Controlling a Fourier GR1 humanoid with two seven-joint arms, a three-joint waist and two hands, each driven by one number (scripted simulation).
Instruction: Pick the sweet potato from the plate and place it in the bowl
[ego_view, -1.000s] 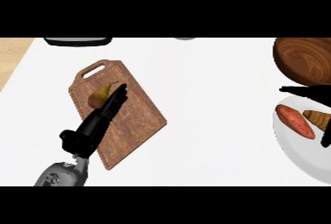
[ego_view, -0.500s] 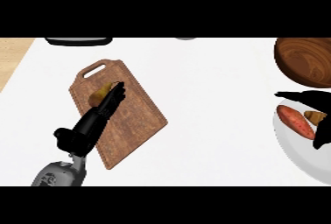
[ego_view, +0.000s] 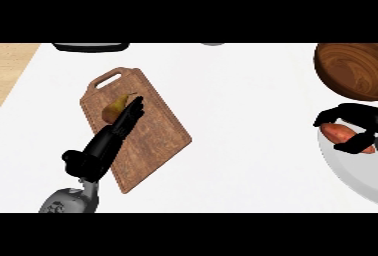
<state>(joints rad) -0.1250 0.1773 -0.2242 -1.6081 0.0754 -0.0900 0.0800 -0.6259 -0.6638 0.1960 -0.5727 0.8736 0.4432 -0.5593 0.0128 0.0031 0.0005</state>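
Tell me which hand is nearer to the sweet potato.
Right. The right hand is curled over the sweet potato on the plate; the left hand lies far across the counter, on the cutting board.

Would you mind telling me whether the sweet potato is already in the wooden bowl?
No, the sweet potato lies on the white plate, under the right hand, and the wooden bowl holds nothing visible.

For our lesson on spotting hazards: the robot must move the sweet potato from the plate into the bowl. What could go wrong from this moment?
1. The right hand curls over the sweet potato at the view's edge; the hold may be partial, so it might slip.
2. The wooden bowl is cut off by the frame, so the drop might miss.
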